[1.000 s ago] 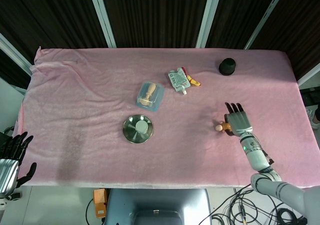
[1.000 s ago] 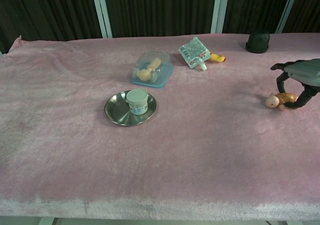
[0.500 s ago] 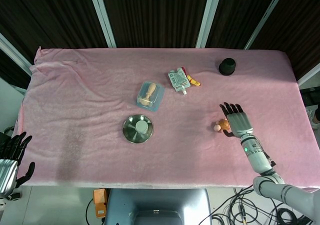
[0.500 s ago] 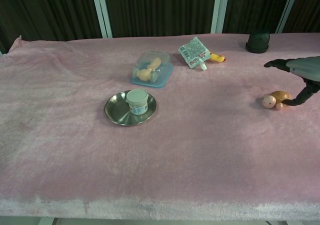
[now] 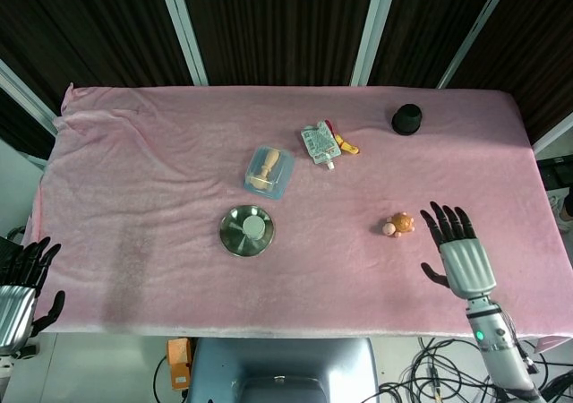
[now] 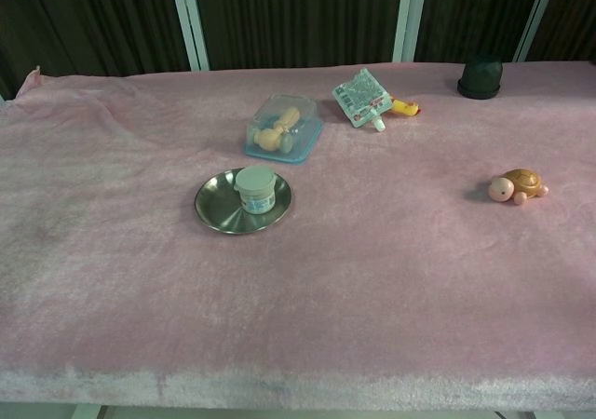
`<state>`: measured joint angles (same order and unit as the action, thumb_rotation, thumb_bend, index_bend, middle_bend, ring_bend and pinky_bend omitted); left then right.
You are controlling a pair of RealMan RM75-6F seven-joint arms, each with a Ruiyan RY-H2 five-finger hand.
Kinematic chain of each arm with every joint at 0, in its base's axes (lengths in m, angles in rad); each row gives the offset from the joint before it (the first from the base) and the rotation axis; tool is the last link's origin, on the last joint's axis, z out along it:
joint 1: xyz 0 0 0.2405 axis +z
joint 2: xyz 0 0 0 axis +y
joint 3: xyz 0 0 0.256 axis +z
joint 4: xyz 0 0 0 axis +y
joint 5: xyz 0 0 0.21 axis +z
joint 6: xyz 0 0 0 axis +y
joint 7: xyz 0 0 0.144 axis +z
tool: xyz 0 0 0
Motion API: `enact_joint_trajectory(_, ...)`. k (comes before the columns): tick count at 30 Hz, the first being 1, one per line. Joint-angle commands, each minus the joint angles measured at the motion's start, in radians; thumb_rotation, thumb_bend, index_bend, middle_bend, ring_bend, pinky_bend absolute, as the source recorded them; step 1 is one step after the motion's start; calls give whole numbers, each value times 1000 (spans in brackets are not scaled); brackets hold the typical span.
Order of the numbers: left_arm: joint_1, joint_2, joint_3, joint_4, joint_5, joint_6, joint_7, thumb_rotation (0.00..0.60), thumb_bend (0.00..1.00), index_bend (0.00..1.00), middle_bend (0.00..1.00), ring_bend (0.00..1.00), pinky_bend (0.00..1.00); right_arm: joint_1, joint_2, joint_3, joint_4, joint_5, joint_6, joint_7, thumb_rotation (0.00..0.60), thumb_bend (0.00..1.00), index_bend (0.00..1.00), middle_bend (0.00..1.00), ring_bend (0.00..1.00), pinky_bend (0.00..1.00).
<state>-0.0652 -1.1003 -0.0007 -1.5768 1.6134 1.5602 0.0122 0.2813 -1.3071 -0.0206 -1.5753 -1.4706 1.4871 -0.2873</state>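
**One toy turtle on the pink bench, both hands empty**

One toy turtle (image 5: 397,225) lies alone on the pink cloth of the bench (image 5: 134,170), its pale head turned away from the right hand (image 5: 458,254). That hand sits near the turtle, on the side toward the bench's front edge, not touching it; its fingers (image 5: 438,217) are spread apart and hold nothing.

Outward from the turtle, away from the right hand, stands one round metal dish (image 5: 235,239) with one small pale jar (image 6: 254,188) on it. Just behind the dish is one clear blue box (image 5: 269,172) with a wooden piece inside. Behind the turtle lie one flat pouch (image 5: 319,142) and one small yellow-and-red item (image 5: 344,143) touching the pouch. One black cap (image 5: 406,118) stands near the bench's back edge.

The left hand (image 5: 20,282) hangs off the bench, well apart from the turtle, fingers apart and empty.
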Motion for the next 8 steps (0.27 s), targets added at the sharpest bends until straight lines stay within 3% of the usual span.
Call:
enact_joint_trajectory(1, -1, -3, -2, 0, 0, 1, 5, 600, 469, 11, 0, 0, 0, -123, 33, -121, -14, -190, 113, 48, 600, 327, 0, 0, 0, 0)
enact_joint_trajectory(8, 2, -6, -2, 3, 1, 7, 8, 600, 469, 11, 0, 0, 0, -121, 37, -97, -3, -188, 73, 75, 600, 327, 0, 0, 0, 0)
